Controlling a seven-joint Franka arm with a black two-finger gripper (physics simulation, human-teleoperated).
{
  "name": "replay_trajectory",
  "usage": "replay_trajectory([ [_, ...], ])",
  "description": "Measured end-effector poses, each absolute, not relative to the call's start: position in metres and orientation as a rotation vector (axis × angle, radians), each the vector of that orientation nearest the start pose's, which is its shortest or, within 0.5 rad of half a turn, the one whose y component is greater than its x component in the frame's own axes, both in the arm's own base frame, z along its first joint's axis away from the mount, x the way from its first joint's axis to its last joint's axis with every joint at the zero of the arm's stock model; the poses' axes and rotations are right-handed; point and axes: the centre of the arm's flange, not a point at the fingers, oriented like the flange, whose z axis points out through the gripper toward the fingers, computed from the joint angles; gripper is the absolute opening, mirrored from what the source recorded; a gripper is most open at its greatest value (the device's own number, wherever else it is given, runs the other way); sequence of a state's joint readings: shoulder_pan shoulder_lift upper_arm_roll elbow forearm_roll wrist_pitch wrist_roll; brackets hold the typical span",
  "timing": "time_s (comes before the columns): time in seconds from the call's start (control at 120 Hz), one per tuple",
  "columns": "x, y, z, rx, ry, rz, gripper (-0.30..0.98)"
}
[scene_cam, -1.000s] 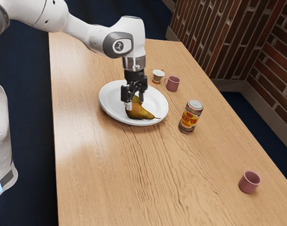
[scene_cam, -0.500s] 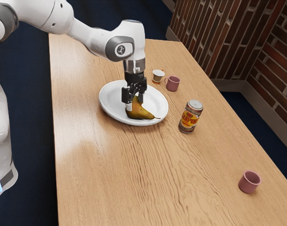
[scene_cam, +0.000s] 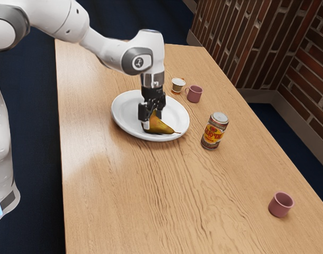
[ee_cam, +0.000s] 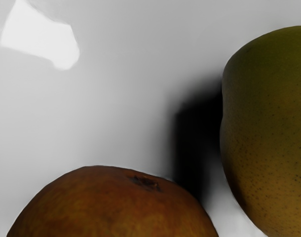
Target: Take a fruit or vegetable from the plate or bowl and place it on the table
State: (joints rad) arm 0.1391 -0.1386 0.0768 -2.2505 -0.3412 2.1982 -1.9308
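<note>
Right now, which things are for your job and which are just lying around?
For my job:
my end effector
the orange-brown fruit or green-yellow fruit
the white plate under them
the wooden table, where one goes

Just lying about:
the can
the pink mug
the pink cup
the small pale cup

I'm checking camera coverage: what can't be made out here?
Pear, exterior view: one end partly hidden by the gripper.
Brown fruit, wrist view: lower part cut off by the edge.
Greenish fruit, wrist view: likewise cut off.
Nearest pink mug, exterior view: inside bottom hidden by its wall.
</note>
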Motion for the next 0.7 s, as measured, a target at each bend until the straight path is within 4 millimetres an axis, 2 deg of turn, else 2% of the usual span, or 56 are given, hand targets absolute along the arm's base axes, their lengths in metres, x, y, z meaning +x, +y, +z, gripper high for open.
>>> replay_trajectory([
  [0.2, 0.500, 0.096, 0.427, 1.122, 2.644, -0.261, 0.68],
  [0.358, 0.500, 0.096, 0.428, 1.107, 2.636, -0.274, 0.41],
  [0.567, 0.501, 0.095, 0.434, 1.106, 2.623, -0.269, 0.37],
  [0.617, 0.500, 0.094, 0.444, 1.113, 2.605, -0.250, 0.36],
  [0.7, 0.499, 0.081, 0.481, 1.166, 2.546, -0.168, 0.37],
])
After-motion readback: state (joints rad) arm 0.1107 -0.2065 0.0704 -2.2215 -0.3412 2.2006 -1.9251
